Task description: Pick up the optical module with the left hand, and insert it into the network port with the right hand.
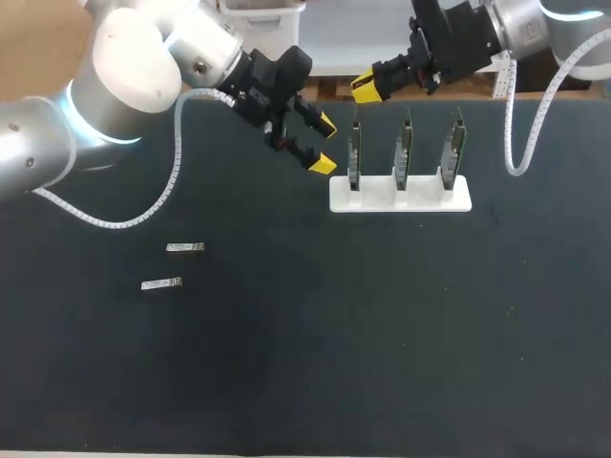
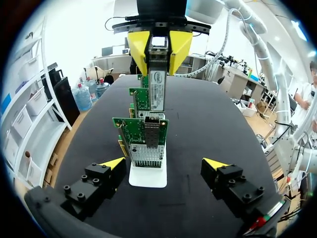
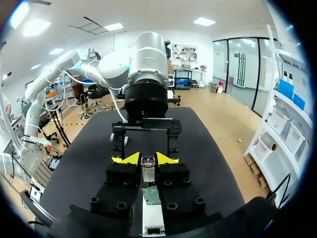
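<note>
Pincers: right pincer [image 1: 366, 88] clamped on optical module [image 2: 157, 84], held above the end network card [image 2: 143, 136] of white rack [image 1: 401, 196], not in port | left pincer [image 1: 325, 143] wide open, empty, beside rack | loose module [image 1: 185, 248] and second loose module [image 1: 161, 283] on table [image 1: 382, 334], well apart from rack

Nothing legible shows anywhere but an Intel logo. The module [image 2: 157, 91] gripped in the right tool [image 2: 159, 47] bears a white label [image 2: 157, 89], seen in the left wrist view, with a round logo at the end nearer that tool's fingers and lines of small type beyond it that are too fine to read. Markings on the green cards [image 2: 142, 134] and the loose modules [image 1: 185, 248] at the left of the bench [image 1: 382, 334] are unreadable.
</note>
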Tool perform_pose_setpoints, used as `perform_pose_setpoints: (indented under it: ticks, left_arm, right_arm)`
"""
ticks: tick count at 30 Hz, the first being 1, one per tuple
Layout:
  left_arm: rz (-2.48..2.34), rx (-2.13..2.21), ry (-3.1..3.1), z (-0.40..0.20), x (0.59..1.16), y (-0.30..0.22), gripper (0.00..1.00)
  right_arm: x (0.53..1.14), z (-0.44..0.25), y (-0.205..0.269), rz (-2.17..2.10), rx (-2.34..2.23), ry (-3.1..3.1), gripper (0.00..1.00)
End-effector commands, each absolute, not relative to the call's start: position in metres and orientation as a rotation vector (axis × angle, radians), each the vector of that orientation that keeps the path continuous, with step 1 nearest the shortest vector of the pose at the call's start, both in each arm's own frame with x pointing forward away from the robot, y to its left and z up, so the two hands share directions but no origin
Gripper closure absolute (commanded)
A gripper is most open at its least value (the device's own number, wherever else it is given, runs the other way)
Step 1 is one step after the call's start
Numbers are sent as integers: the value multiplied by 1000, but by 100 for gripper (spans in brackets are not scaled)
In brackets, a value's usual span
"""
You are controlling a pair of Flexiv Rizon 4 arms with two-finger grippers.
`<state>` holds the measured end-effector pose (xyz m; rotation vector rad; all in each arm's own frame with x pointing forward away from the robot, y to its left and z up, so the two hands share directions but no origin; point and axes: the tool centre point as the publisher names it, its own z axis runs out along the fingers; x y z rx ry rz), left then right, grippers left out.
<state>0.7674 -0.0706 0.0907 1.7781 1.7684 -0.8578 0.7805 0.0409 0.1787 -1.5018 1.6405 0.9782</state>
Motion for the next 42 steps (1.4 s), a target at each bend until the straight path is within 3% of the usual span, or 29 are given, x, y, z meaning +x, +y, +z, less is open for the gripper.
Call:
perform_pose_setpoints:
  ticks: [1,42]
  left_arm:
    - [-859,1783,1772,91,769,-71,0]
    - [-859,1783,1772,91,769,-71,0]
  right_arm:
    - [783,174,42,979,-1496,1644,100]
    - [786,171,42,986,-1547,1626,100]
